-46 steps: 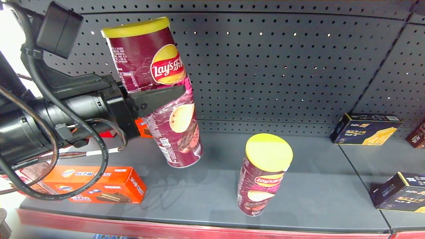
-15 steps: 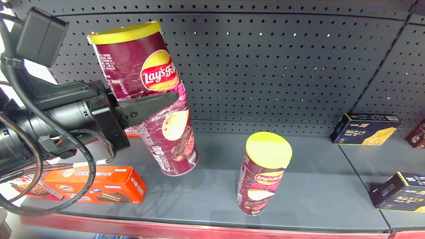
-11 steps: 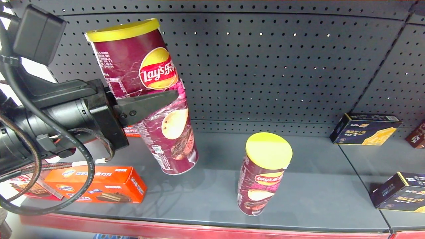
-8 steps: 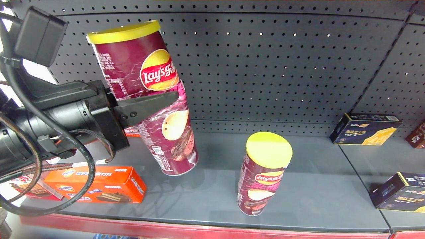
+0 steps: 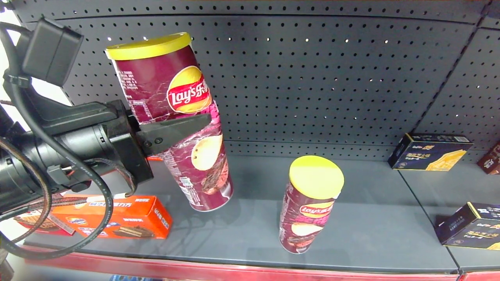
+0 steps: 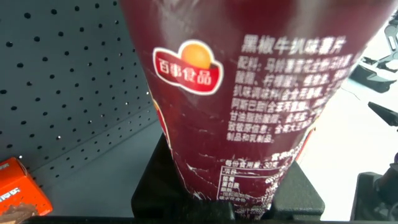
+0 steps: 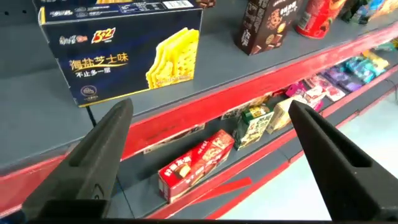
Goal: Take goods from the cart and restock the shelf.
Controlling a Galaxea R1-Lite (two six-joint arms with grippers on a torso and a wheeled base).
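**Chip canister (image 5: 160, 84) held over the shelf (image 5: 250, 238), not yet stood down**

At the far left an orange biscuit box (image 5: 117, 218) lay flat near the front edge of the deck. Just to its right, the left gripper (image 5: 197, 125) was clamped around the middle of the purple, yellow-lidded canister. One finger lay across the label and the other was hidden behind the tube. The canister appeared to lean, lid toward the left and base toward the right. Its base was low over the grey deck, and we could not tell whether it touched.

We judged the step in hand to be the set-down. To do it well, we would have squared the tube upright first, so the whole base rim met the deck together. Then we would have lowered it slowly and let go only once it bore its own weight, since a tall, light tube released on a slant would likely topple or roll. We would have kept it apart from the orange box and from the second canister (image 5: 308, 210), which stood upright further right.

Beyond that, dark-blue cracker boxes (image 5: 429, 152) sat on the neighbouring bay, well apart. The right gripper (image 7: 211, 109) hung with its fingers spread wide and nothing between them, before a large cracker box (image 7: 124, 56) on a shelf.
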